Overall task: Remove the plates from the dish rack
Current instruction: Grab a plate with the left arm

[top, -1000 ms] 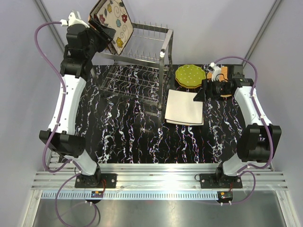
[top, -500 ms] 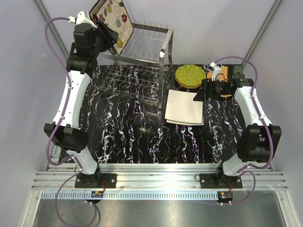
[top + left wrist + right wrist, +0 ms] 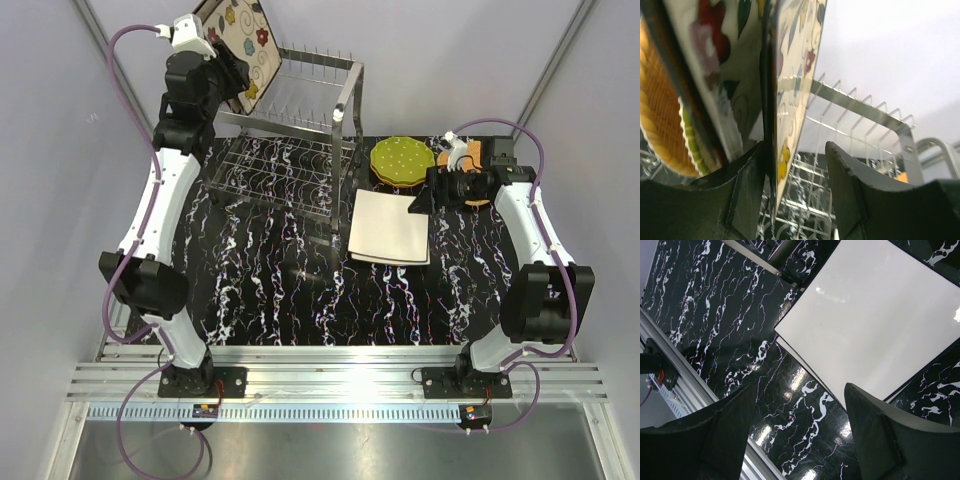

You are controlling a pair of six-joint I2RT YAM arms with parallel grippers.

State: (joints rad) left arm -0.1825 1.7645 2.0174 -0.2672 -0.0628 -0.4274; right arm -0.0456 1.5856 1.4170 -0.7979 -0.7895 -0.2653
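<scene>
A square cream plate with coloured flowers (image 3: 243, 38) leans upright at the top left end of the steel dish rack (image 3: 300, 105). My left gripper (image 3: 232, 68) is open with its jaws straddling that plate's edge (image 3: 790, 75). The plate lies against the left finger (image 3: 747, 185), and a gap separates it from the right one. Behind it, the left wrist view shows a second flowered plate (image 3: 715, 65), a wicker plate (image 3: 660, 115) and a green plate rim (image 3: 692, 137). My right gripper (image 3: 418, 203) (image 3: 799, 390) is open and empty above the table beside a plain cream square plate (image 3: 390, 226) (image 3: 875, 315) lying flat.
A green dotted plate (image 3: 402, 160) lies on the table right of the rack. An orange wicker plate (image 3: 474, 152) lies to the right of it, partly under my right arm. The rack's lower wire shelf (image 3: 275, 175) shows nothing on it. Grey walls close in on both sides.
My left arm has shifted to the right, bringing its gripper closer round the flowered plate's edge. The right arm and the plates on the table have not moved.
</scene>
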